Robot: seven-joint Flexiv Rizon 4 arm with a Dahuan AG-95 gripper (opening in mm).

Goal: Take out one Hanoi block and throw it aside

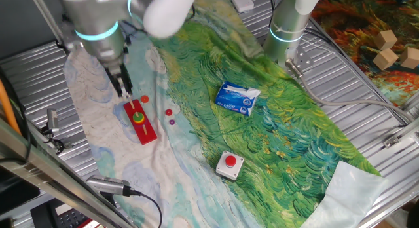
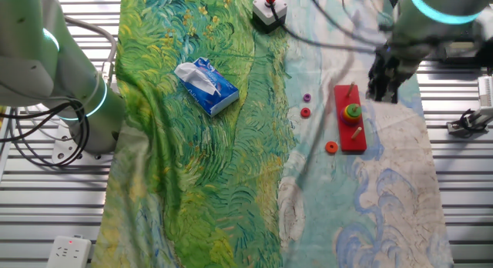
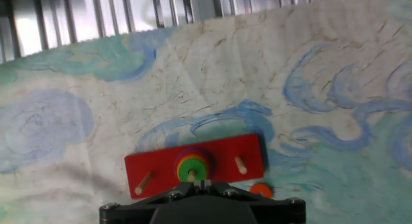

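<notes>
The green Hanoi block (image 3: 190,168) sits on the middle peg of the red board (image 3: 154,165), on top of a wider yellow disc. It also shows in one fixed view (image 1: 138,114) and in the other fixed view (image 2: 353,111). My gripper (image 3: 202,183) hangs well above and beside the board's middle peg, with its fingertips pressed together and nothing between them. In one fixed view the gripper (image 1: 124,90) is just behind the board (image 1: 145,131). In the other fixed view the gripper (image 2: 380,85) is above the board's (image 2: 352,137) far right corner.
Loose orange (image 1: 145,98), red (image 1: 169,112) and purple (image 1: 172,121) discs lie on the cloth beside the board. A tissue pack (image 1: 237,98) and a red button box (image 1: 230,164) lie further right. A second arm's base (image 1: 288,25) stands at the back.
</notes>
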